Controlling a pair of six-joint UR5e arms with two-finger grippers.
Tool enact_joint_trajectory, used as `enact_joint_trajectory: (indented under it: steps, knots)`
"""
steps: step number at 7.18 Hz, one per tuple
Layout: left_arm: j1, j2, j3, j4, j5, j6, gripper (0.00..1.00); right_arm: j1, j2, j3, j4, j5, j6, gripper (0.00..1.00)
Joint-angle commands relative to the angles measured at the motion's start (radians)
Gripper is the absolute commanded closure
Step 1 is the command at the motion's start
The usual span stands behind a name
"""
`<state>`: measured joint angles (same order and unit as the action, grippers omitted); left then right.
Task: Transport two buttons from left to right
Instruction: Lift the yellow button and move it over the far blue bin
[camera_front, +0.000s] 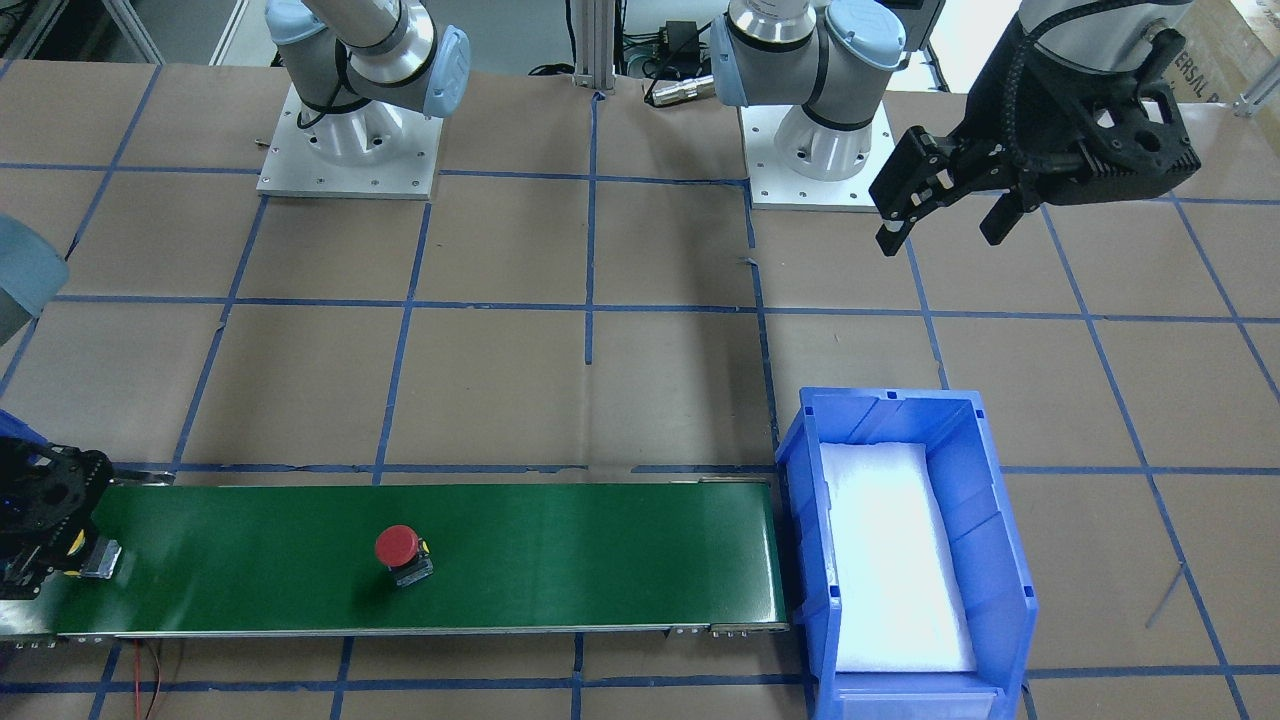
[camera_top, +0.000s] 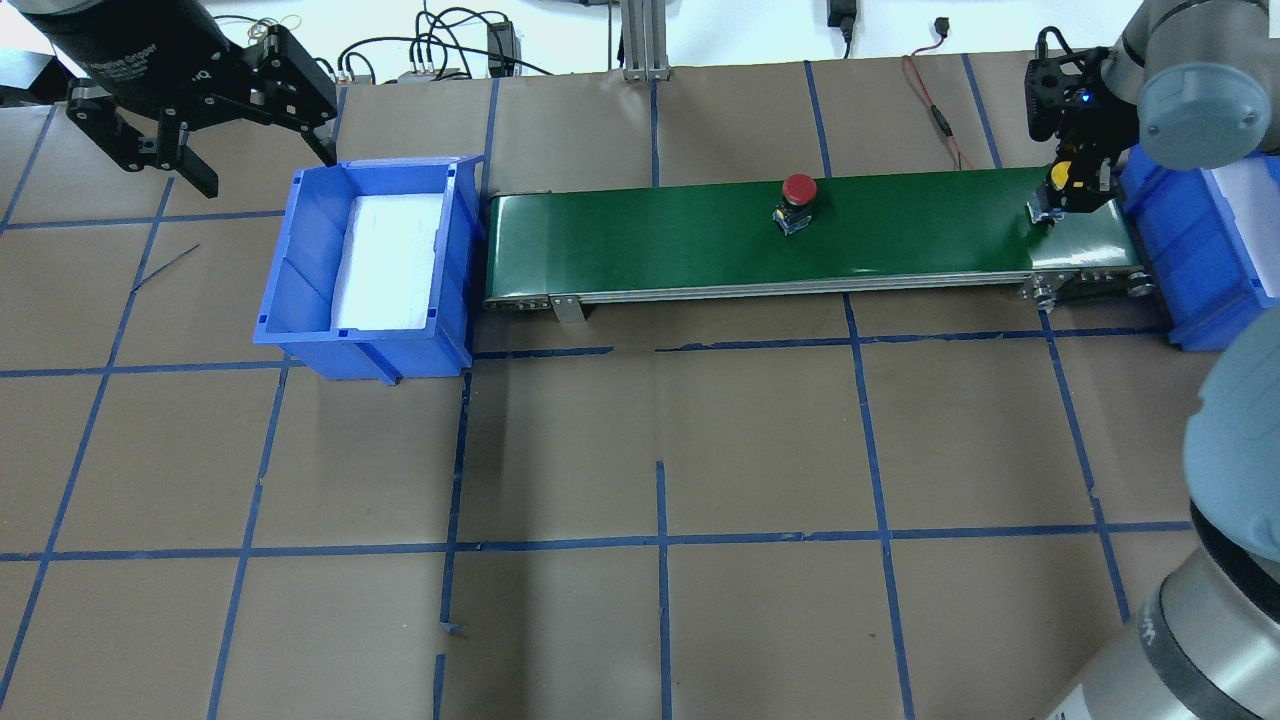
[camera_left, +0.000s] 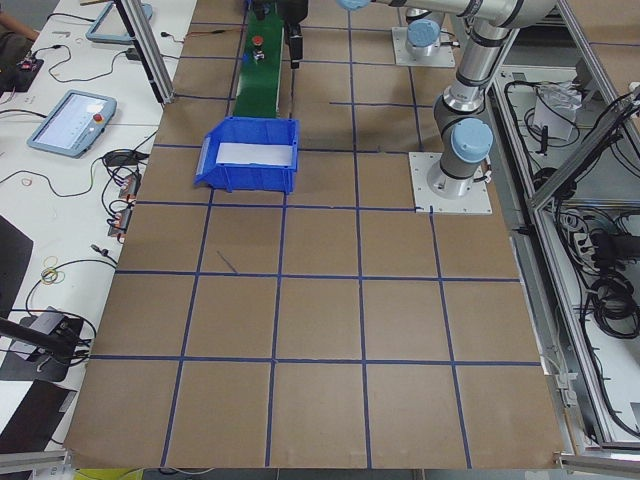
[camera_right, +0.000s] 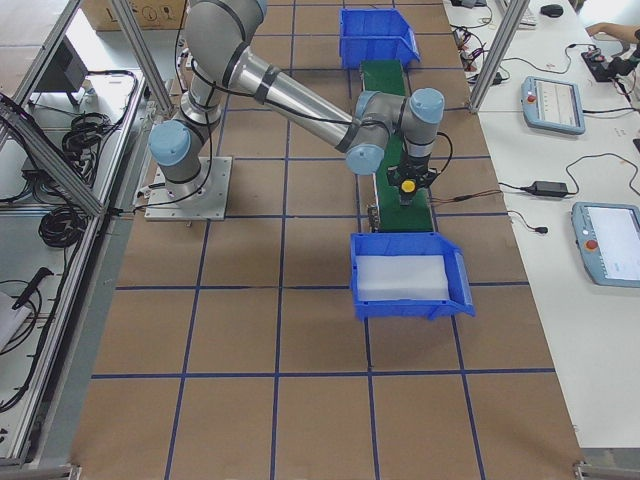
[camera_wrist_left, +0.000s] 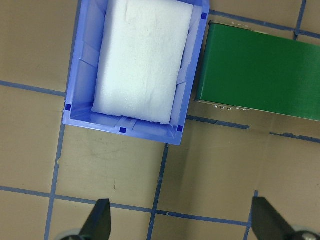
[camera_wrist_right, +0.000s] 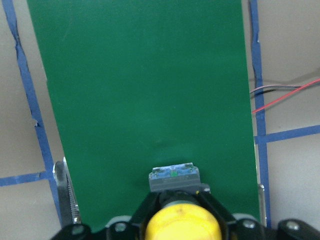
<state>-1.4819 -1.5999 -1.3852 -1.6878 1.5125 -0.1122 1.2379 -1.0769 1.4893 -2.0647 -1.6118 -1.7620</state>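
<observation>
The red button (camera_front: 398, 548) stands alone on the green conveyor belt (camera_front: 560, 550), near its middle in the overhead view (camera_top: 798, 190). My right gripper (camera_top: 1066, 188) is at the belt's right end, closing on the yellow button (camera_wrist_right: 182, 226). The button's grey body (camera_wrist_right: 174, 177) sticks out low over the belt. The yellow cap also shows in the exterior right view (camera_right: 407, 186). My left gripper (camera_top: 262, 170) is open and empty. It hovers high beside the far left corner of the left blue bin (camera_top: 300, 262). Its fingers (camera_wrist_left: 100, 220) frame the table below.
The left blue bin (camera_wrist_left: 125, 129) holds only a white foam pad (camera_wrist_left: 145, 60) and butts against the belt's left end. A second blue bin (camera_top: 1185, 245) stands past the belt's right end. Brown paper with a blue tape grid covers the table (camera_top: 660, 430).
</observation>
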Motion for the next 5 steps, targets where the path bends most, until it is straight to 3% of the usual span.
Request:
enact_joint_trajectory:
  steps: [1, 3, 5]
  knots:
    - [-0.001, 0.0, 0.0, 0.0, 0.0, -0.001, 0.0, 0.0, -0.008, -0.012, -0.002, -0.017, 0.0, 0.92]
    - [-0.001, 0.0, 0.0, 0.0, 0.0, -0.001, 0.0, -0.03, -0.018, -0.13, 0.043, -0.022, -0.029, 0.92]
    - [-0.001, 0.0, 0.0, 0.0, 0.0, -0.001, 0.0, -0.199, -0.05, -0.198, 0.159, 0.04, -0.191, 0.92]
